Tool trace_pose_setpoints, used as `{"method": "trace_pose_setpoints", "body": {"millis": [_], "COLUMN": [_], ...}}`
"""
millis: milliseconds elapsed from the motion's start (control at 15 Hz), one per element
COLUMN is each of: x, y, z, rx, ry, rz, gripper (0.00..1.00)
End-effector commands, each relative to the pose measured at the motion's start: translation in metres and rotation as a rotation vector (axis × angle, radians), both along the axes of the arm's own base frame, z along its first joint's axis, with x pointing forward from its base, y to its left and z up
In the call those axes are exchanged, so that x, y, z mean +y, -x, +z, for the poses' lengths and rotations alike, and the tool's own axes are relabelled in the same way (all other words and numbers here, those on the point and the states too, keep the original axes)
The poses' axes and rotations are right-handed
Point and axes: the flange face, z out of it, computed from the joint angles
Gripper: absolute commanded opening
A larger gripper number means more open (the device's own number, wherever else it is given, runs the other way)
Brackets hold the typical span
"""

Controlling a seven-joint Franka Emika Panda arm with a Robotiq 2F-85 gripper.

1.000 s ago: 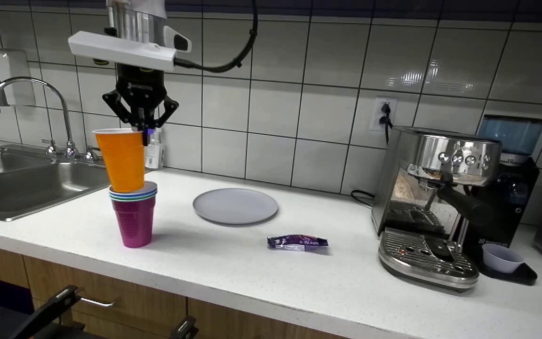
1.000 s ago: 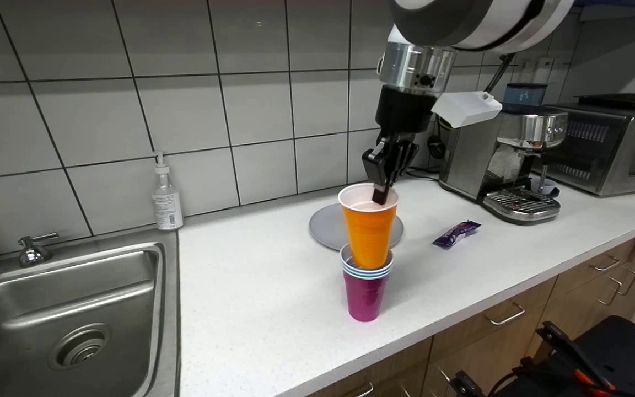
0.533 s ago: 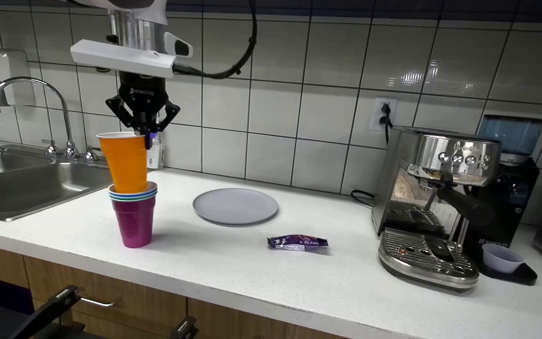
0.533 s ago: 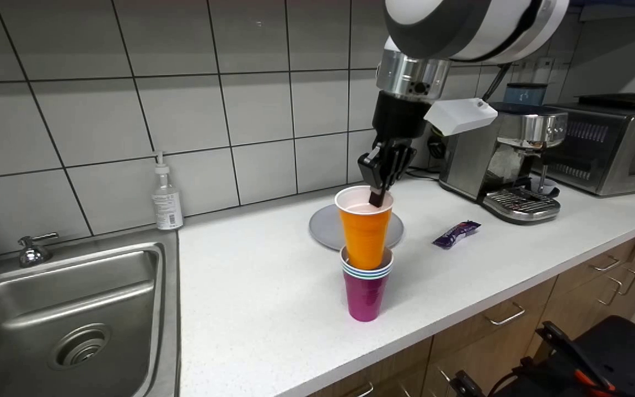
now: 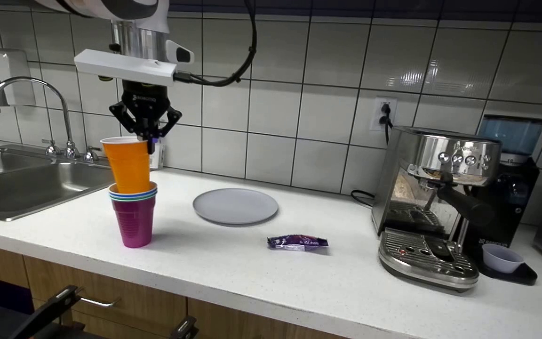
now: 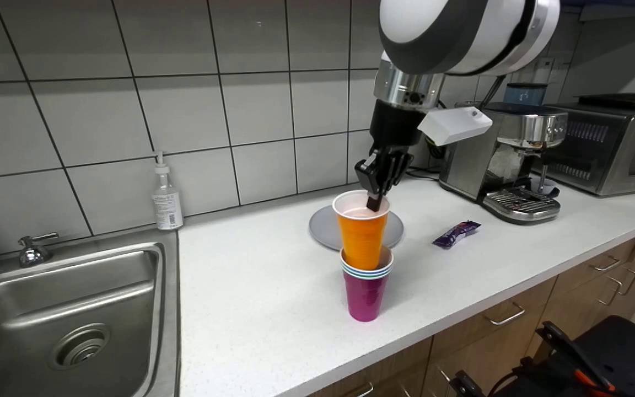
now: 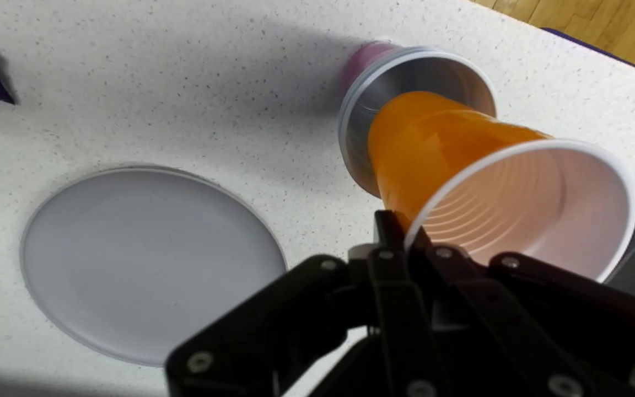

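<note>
A: Biggest first, around the jaws?

B: Behind the jaws, a tiled wall (image 5: 275,117). Beneath them, a white counter (image 5: 233,256), spread wide. Left of the jaws in both exterior views, a steel sink (image 6: 170,309).

A: And to the right of the jaws?

B: Farthest out, in an exterior view, a microwave (image 6: 615,143); nearer, in both exterior views, a metal coffee machine (image 5: 412,197).

A: Smaller than that?

B: Lower than the jaws and to the right in an exterior view, a round grey plate (image 5: 235,206), flat on the counter. Near the wall, left of the jaws in an exterior view, a pump bottle (image 6: 167,207). Almost straight under the jaws, a stack of cups (image 6: 364,300), purple outermost, upright on the counter.

A: Anything in the jaws?

B: Yes: drawn tight together on the rim of an orange cup (image 6: 360,240), with one finger (image 6: 374,203) inside the mouth and another outside.

A: And the base of that cup?

B: Below the jaws, within the mouth of the stack. Touching the cups there? Hard to tell, with the very base hidden.

A: Smallest?

B: A purple packet (image 6: 457,234), lying on the counter to the right of the jaws in both exterior views, well apart.
</note>
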Motion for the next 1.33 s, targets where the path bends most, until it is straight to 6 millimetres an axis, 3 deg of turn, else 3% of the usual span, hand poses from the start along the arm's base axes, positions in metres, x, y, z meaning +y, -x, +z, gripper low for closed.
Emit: {"method": "trace_pose_setpoints", "body": {"millis": [0, 1067, 1133, 1200, 1267], "x": [0.002, 0.0, 0.0, 0.0, 0.0], "y": [-0.001, 0.006, 0.006, 0.006, 0.006], "z": [-0.004, -0.016, -0.016, -0.016, -0.016], "rx": [-0.02, -0.007, -0.007, -0.005, -0.005], "ry": [0.007, 0.017, 0.019, 0.021, 0.022], "rz": [-0.019, -0.014, -0.011, -0.01, -0.009], "gripper": [0.01, 0.01, 0.3, 0.31, 0.38]}}
